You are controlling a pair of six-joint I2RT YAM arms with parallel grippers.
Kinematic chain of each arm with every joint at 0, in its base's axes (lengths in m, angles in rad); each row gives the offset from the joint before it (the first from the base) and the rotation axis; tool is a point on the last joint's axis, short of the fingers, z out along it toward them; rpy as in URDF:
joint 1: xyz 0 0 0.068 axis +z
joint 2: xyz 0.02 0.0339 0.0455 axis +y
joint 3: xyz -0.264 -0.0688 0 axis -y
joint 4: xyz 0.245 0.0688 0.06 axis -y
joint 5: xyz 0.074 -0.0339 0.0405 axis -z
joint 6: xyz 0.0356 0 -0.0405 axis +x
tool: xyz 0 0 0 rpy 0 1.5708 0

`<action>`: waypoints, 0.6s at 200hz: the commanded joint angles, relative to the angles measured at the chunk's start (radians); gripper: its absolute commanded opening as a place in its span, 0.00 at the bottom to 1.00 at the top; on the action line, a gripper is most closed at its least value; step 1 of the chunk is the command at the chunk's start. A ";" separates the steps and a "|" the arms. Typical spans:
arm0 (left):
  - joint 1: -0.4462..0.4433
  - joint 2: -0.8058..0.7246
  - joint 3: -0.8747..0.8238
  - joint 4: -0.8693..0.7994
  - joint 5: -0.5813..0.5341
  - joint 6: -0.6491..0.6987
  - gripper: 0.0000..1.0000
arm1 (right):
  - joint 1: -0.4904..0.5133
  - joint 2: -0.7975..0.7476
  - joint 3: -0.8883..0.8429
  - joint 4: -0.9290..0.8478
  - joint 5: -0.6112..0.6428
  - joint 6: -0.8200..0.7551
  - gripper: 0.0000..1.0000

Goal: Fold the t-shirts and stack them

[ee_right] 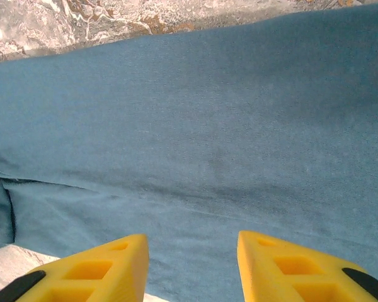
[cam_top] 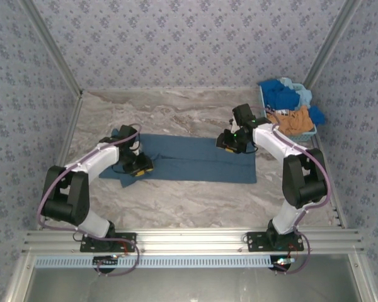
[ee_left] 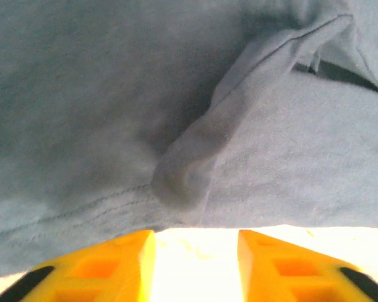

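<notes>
Slate-blue shirt [cam_top: 189,160] lies flat on table [cam_top: 176,113], long axis running from spread left pincer [cam_top: 138,167] to spread right pincer [cam_top: 230,145].

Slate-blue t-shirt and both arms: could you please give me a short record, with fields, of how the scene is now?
slate-blue t-shirt: lies flat on the table as a long band, a sleeve sticking out at its left end
left jaws: open, low over the shirt's left end, beside a raised fold
right jaws: open, low over the shirt's right part, near its far edge
basket: far right corner of the table
other shirts: heaped in the basket, bright blue, light blue, orange-brown
</notes>
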 commanded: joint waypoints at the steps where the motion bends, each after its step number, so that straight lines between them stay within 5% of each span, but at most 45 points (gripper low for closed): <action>1: 0.061 -0.070 0.025 0.015 -0.036 -0.033 0.45 | 0.007 -0.014 -0.006 -0.006 -0.009 0.004 0.44; 50: 0.111 0.152 0.127 0.076 -0.017 -0.003 0.46 | 0.012 -0.015 -0.008 -0.006 -0.011 0.005 0.44; 120: -0.052 0.219 0.165 0.110 -0.006 -0.028 0.40 | 0.012 -0.026 -0.017 -0.010 -0.010 0.005 0.44</action>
